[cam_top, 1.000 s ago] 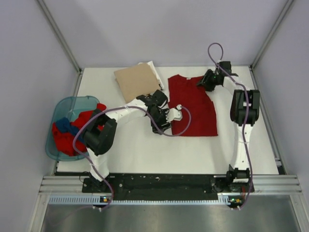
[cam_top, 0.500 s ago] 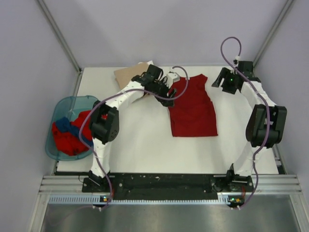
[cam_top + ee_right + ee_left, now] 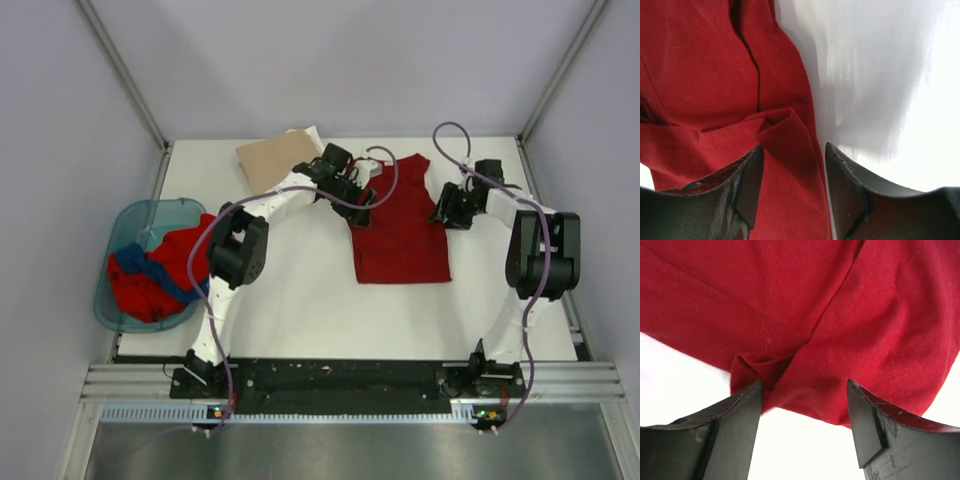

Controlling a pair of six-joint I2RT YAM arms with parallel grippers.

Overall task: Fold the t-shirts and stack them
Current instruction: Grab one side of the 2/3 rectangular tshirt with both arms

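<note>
A dark red t-shirt (image 3: pixel 400 232) lies flat on the white table, right of centre, sides folded in. My left gripper (image 3: pixel 361 202) is at its upper left edge, open; in the left wrist view (image 3: pixel 804 386) the folded red edge (image 3: pixel 840 340) lies just beyond the spread fingertips (image 3: pixel 740 430). My right gripper (image 3: pixel 446 208) is at the shirt's right edge, open; in the right wrist view (image 3: pixel 794 148) a folded red flap (image 3: pixel 785 150) lies between the fingers (image 3: pixel 855 195). A folded tan shirt (image 3: pixel 275 158) lies on a white one (image 3: pixel 316 139) at the back.
A teal plastic tub (image 3: pixel 120 222) at the left table edge holds crumpled red (image 3: pixel 150 290) and blue (image 3: pixel 132 262) shirts. Grey walls close the table's back and sides. Purple cables loop above both wrists.
My left gripper went from the shirt's lower left to its upper left edge. My right gripper swung out to the far right, then came back to the right edge. The shirt stayed about as wide.
</note>
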